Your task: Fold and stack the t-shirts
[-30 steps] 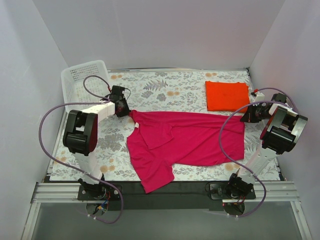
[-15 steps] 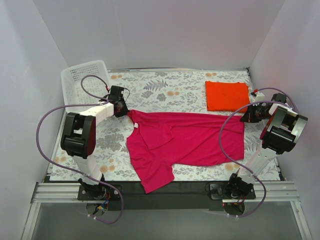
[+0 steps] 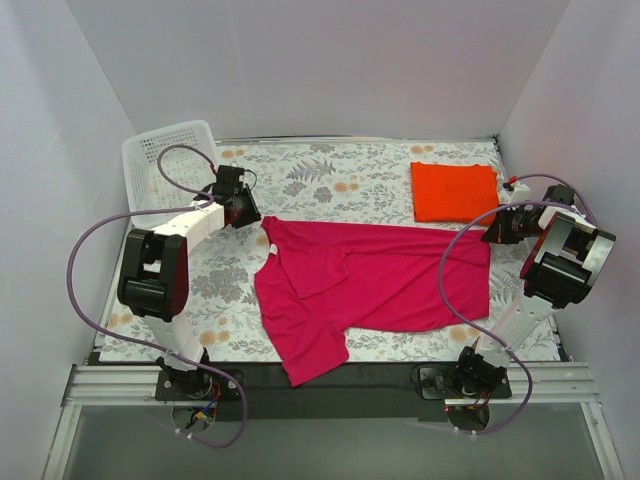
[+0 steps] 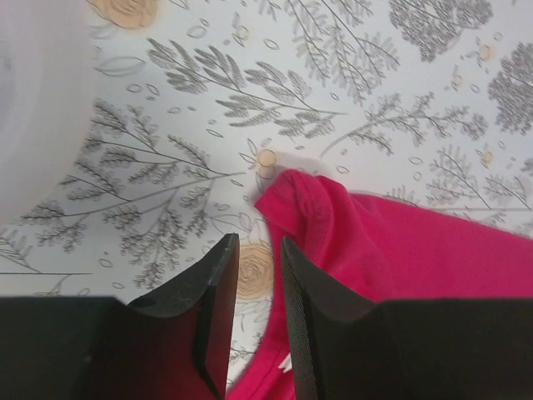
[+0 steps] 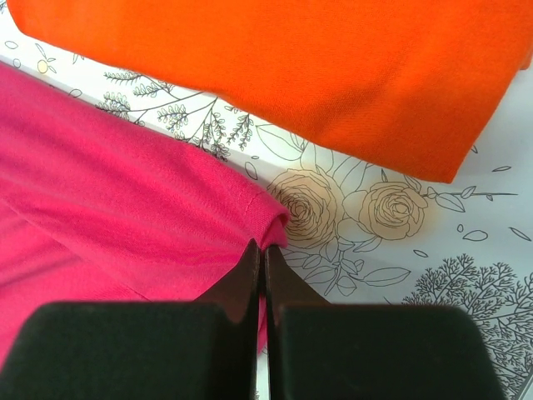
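Note:
The magenta-pink t-shirt (image 3: pixel 370 275) lies spread on the flowered table, partly folded, one sleeve reaching toward the front edge. Its left top corner (image 4: pixel 291 192) lies puckered up just ahead of my left gripper (image 4: pixel 258 242), which stands open, tablecloth showing in the gap and nothing between the fingers. In the top view the left gripper (image 3: pixel 243 205) hovers just left of that corner. My right gripper (image 5: pixel 263 247) is shut on the shirt's right top corner (image 5: pixel 275 218), seen from above at the right gripper (image 3: pixel 492 235). The orange-red t-shirt (image 3: pixel 455 192) lies folded at the back right (image 5: pixel 291 67).
A white perforated basket (image 3: pixel 165 150) stands at the back left corner, close behind the left arm. White walls close in the table on three sides. The black front rail (image 3: pixel 320 375) runs along the near edge.
My left gripper has opened, let go of the magenta shirt's left corner, and drawn back a little toward the basket. The right gripper has kept its hold.

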Controlling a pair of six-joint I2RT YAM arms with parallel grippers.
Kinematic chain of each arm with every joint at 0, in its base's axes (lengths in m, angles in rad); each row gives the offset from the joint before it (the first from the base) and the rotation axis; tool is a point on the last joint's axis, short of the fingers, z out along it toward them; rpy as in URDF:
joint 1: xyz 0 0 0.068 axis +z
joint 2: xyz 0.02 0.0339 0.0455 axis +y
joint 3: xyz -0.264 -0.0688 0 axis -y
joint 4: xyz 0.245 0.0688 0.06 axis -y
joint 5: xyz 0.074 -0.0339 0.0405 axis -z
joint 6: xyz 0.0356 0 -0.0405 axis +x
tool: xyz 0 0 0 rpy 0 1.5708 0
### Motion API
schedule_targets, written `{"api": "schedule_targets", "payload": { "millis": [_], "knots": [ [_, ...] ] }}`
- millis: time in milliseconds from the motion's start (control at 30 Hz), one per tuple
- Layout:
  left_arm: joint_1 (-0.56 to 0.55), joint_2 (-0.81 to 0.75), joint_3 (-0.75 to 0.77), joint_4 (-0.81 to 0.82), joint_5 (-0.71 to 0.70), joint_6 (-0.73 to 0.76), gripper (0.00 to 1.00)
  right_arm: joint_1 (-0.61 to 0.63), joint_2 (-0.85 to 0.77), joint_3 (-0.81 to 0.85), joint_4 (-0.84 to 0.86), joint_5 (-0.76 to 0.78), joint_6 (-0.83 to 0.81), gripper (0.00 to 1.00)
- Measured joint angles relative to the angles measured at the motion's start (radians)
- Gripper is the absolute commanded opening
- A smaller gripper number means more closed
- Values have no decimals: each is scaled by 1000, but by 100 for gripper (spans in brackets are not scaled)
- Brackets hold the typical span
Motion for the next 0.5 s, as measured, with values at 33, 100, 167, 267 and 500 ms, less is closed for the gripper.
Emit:
{"api": "schedule_targets", "payload": {
  "millis": [33, 100, 167, 267, 500],
  "knots": [
    [0, 0, -2, 3, 23, -7, 27, 0, 0, 0, 0, 0, 0, 1],
    [0, 0, -3, 4, 66, -19, 27, 0, 0, 0, 0, 0, 0, 1],
    [0, 6, -3, 17, 107, -34, 27, 0, 0, 0, 0, 0, 0, 1],
    [-1, 27, -1, 32, 154, -53, 28, 0, 1, 0, 0, 0, 0, 1],
    [-5, 101, 15, 47, 208, -82, 28, 0, 3, 0, 0, 0, -1, 1]
  ]
}}
